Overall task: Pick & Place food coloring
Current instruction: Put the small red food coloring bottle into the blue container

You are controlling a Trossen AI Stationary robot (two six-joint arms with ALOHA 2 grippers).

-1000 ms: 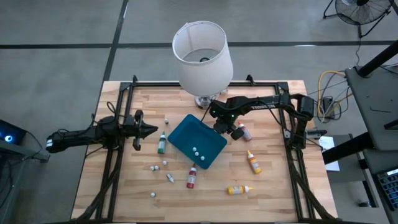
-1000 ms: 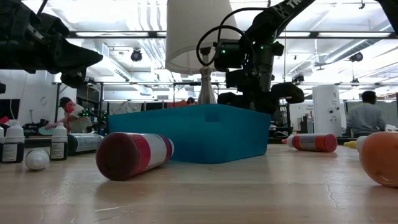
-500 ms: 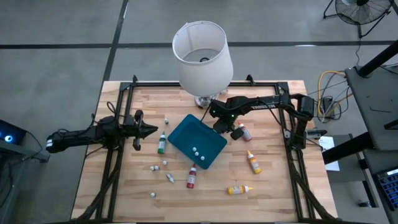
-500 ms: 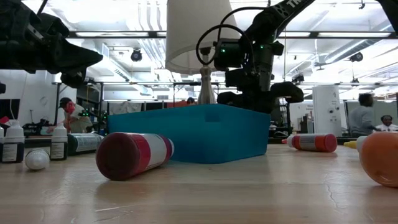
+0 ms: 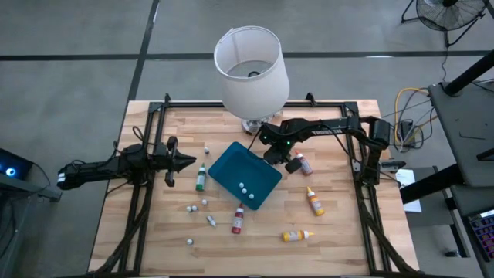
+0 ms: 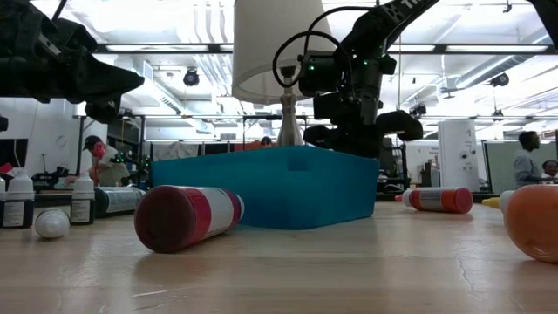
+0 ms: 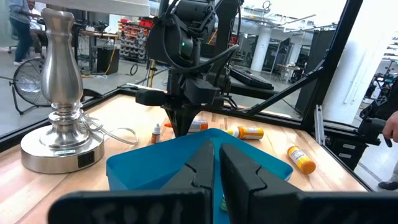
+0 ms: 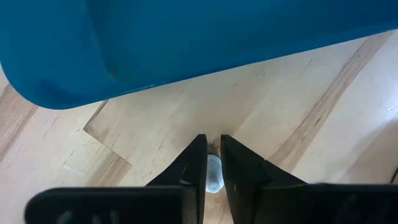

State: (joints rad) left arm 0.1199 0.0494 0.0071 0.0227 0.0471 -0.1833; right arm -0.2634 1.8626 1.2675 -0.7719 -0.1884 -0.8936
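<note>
Right gripper [image 8: 211, 163] just narrowed, jaws now pinching small pale piece [image 8: 213, 175] on counter [image 8: 155, 130] beside tray [image 8: 186, 37]: pick apparently secured. Left gripper [image 7: 217, 163] idle, jaws pressed together.

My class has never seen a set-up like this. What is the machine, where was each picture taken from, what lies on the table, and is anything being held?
It is a robot with two dark arms at a wooden table. One picture looks down from above, one looks level across the tabletop, and two come from the wrists. On the table lie a teal tray, small food coloring bottles, loose white caps and a lamp. The right gripper, beside the tray, pinches a small pale piece, probably a cap. The left gripper waits shut at the left, holding nothing.
</note>
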